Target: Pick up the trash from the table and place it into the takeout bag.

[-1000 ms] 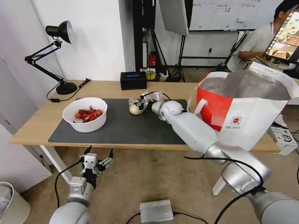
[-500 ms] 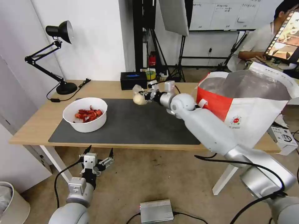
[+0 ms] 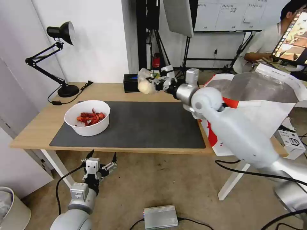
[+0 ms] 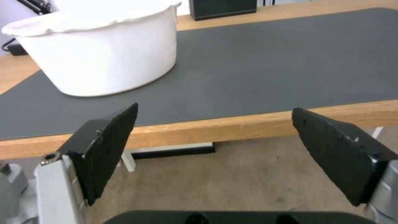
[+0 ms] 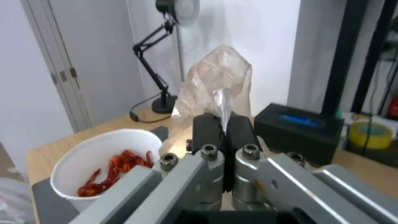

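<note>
Up above the far edge of the table [image 3: 38, 126], the right gripper [image 3: 159, 83] pinches the gathered neck of the clear bag [image 3: 144, 83] between fingers pressed tight together, so its whitish lump hangs free of the dark mat [image 3: 140, 127]. That height looks chosen to clear the rim of the takeout bag [image 3: 255, 92], which stands open at the right end. Low before the near edge, the left gripper [image 3: 99, 164] waits with fingers spread; the bowl [image 3: 87, 117] of shells sits on the mat's left.

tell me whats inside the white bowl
Red crayfish shells lie heaped in the white bowl on the grey mat. Whatever sits beneath the heap is covered.
</note>
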You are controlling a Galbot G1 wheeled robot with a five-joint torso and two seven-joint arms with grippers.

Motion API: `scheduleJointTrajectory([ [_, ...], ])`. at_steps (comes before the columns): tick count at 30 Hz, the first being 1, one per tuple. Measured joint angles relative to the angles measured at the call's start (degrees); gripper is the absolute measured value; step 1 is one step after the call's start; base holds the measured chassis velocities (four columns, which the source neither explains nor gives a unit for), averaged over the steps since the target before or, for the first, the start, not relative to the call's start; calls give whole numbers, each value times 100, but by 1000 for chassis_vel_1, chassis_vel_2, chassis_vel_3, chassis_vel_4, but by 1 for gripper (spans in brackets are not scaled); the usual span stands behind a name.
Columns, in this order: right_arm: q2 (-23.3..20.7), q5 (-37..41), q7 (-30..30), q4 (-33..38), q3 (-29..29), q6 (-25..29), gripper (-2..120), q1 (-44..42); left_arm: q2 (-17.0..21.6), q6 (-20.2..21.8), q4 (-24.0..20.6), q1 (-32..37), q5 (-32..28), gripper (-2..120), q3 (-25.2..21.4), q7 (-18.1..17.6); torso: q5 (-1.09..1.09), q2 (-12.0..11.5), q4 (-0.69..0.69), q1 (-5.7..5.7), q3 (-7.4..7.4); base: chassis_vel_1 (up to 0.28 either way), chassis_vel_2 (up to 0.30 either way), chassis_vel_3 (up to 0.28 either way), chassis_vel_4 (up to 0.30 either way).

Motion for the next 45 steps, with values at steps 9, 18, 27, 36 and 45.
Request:
scheduleJointTrajectory([
  [9,-615,78,290,1003,667,-215,0,-539,15,4,66,-64,18,100,72,0,0,0,1,0,0,0,0,0,0],
  [18,-1306,332,402,1648,1483,-267,0,-1053,16,5,6,-29,66,100,116,0,1,0,0,0,0,0,0,0,0],
  [27,-2236,667,611,2452,2788,-266,0,-2041,-8,7,-165,62,183,100,240,2,2,0,-2,0,0,0,0,0,0],
  [36,-2857,675,779,2969,4558,-233,0,-3653,-63,-69,-316,224,337,100,405,5,1,0,-1,0,0,0,0,0,0],
  [45,-2986,594,899,2791,5197,-173,0,-4196,-42,-113,-340,193,373,100,539,7,0,0,0,1,1,0,0,0,0],
])
